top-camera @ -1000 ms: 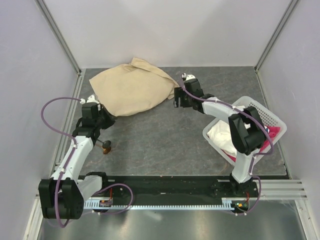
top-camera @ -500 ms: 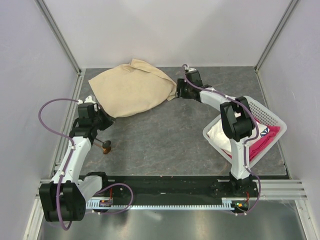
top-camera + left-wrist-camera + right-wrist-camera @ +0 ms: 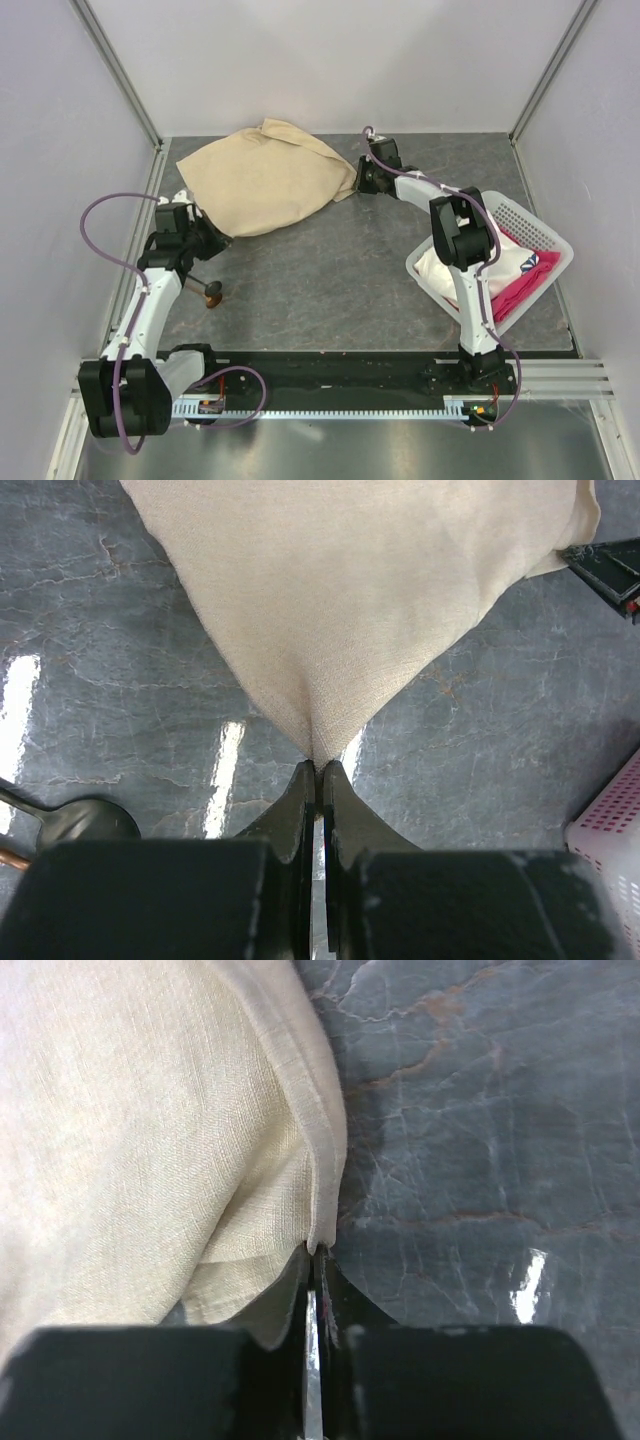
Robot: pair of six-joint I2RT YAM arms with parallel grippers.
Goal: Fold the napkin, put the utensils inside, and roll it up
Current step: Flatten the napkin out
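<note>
Step in hand: spreading, ahead of the fold.
Napkin: large plain beige-tan cloth napkin [image 3: 265, 177] lies crumpled at the far left of the grey stone worktop [image 3: 330, 280].
Left hand [image 3: 317, 772]: pinched shut on its near corner.
Right hand [image 3: 318, 1255]: closed on its right hem.
Utensils: two small utensils, one dark and one brown, beside the left arm, untouched.
Next move: draw the corners apart, laying the cloth flat.
</note>
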